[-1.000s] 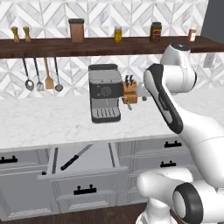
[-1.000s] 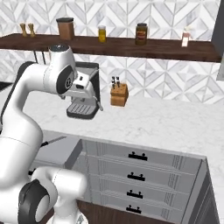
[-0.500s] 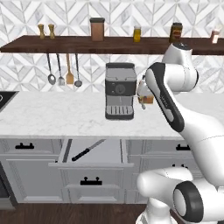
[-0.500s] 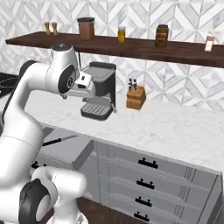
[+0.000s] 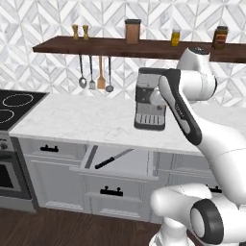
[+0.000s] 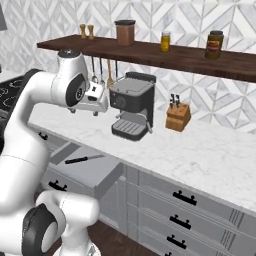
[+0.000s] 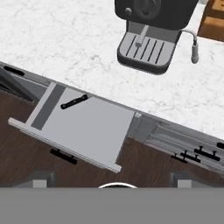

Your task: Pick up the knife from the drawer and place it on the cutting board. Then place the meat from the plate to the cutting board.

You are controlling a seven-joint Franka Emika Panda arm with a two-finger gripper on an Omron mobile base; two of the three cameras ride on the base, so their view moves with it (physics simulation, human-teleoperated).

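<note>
From my seat I read the counter [image 5: 86, 120] as pale veined marble with a smooth, faintly glossy face, and the wall behind as the same stone cut in a geometric tile pattern. The drawer [image 7: 83, 127] looks like matt painted grey board, its inside a lighter flat grey, with a black bar handle [image 7: 63, 156]. The knife [image 5: 113, 159] has a dull black handle and a dark grey blade. The shelf [image 6: 150, 52] is dark brown wood, the knife block [image 6: 178, 116] lighter wood. The coffee machine [image 6: 131, 105] mixes black casing with brushed grey metal.
</note>
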